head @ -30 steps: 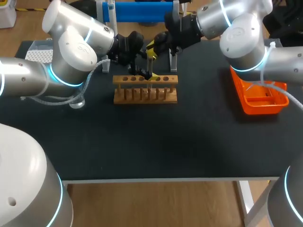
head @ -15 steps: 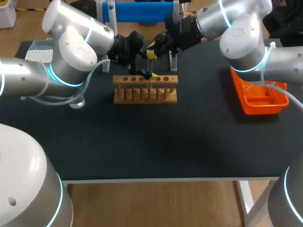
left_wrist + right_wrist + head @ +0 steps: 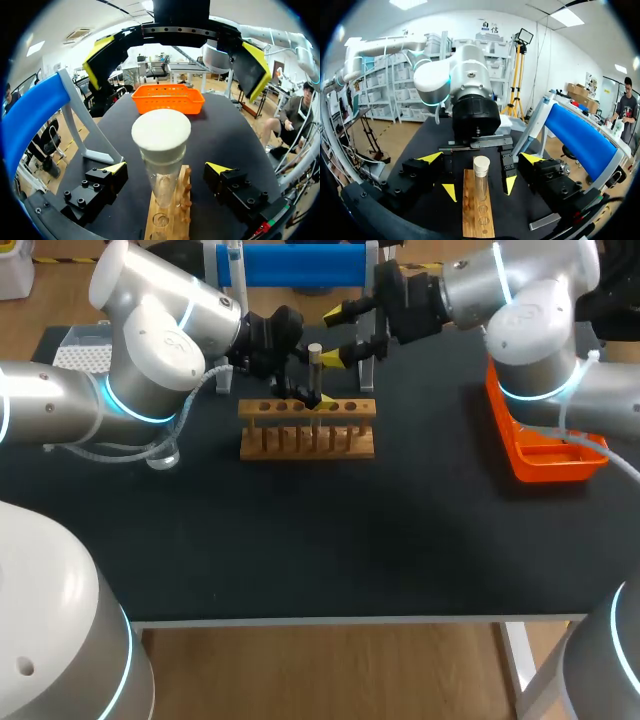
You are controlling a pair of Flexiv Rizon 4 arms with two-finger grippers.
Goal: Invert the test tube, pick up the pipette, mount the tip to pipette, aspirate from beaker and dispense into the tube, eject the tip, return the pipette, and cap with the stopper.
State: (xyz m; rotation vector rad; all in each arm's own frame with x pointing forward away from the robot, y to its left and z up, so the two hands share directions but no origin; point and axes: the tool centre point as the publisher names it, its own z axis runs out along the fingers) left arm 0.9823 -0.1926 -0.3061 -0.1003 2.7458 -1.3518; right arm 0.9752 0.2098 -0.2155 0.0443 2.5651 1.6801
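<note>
Mid-frame on our bench (image 3: 300,540), the wooden rack (image 3: 307,430) has the test tube (image 3: 314,375) standing upright in a hole, white stopper (image 3: 314,349) on top. Orange basket (image 3: 545,465) sits at the right edge. Our left pincer (image 3: 166,168) is spread wide either side of the tube, not touching. Just behind, upper middle, our right pincer (image 3: 345,334) gapes wide too, gripping nothing.
</note>
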